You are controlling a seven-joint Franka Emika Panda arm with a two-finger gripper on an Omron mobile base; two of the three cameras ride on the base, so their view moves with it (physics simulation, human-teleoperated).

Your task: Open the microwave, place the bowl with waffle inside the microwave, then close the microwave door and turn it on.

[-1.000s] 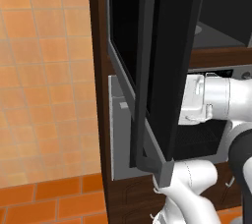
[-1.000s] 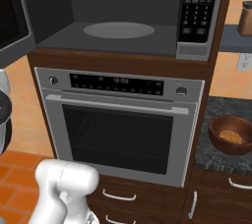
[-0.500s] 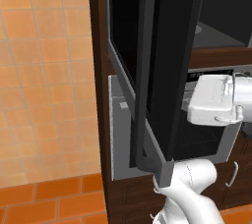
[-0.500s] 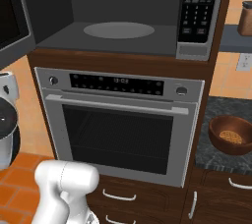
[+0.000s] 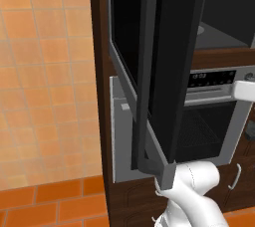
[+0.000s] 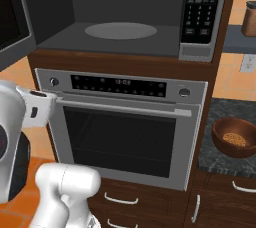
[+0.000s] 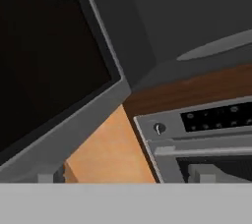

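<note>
Brown bowl [image 6: 234,137] sits far right on the counter [image 6: 220,137] — well apart from the gripper [image 7: 125,176], whose jaw state I cannot tell — while the microwave [image 6: 125,17] stands open.

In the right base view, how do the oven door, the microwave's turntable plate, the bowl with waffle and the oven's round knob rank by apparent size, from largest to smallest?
1. oven door
2. turntable plate
3. bowl with waffle, cut by the picture's edge, so its rank against the plate is unsure
4. round knob

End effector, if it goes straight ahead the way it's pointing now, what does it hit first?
Probably the grey metal lower edge of the open black glass microwave door, or the gap beside it; depth is unclear.
</note>
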